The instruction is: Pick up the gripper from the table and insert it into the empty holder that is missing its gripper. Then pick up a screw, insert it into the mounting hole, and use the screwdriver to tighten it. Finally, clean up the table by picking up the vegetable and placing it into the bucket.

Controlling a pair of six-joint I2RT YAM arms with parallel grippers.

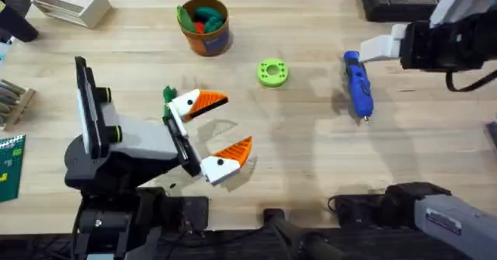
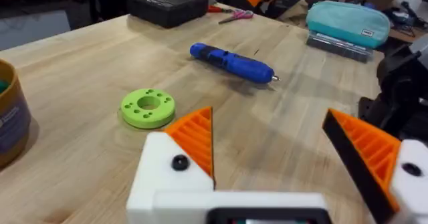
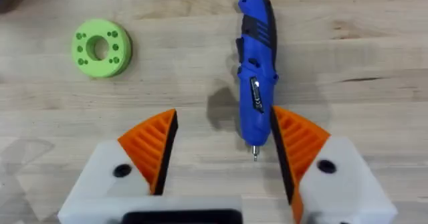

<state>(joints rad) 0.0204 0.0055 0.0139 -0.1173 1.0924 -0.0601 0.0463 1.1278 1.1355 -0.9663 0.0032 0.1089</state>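
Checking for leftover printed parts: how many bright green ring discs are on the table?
1. The green disc lies flat on the table, between the orange bucket and the blue screwdriver. None elsewhere, though some could be hidden.

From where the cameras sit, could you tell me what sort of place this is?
Most likely a robotics lab or workshop bench: a wooden table carries a blue electric screwdriver and a green ring-shaped disc, with a black case and scissors at its far edge.

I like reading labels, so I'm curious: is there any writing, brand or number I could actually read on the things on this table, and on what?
None can be read.
Bucket: dark blue label band, print too blurred.
Screwdriver: small silver mark on its body, too small.
Green card at the table's edge: white print, too small.
Teal pouch: white tag, illegible.
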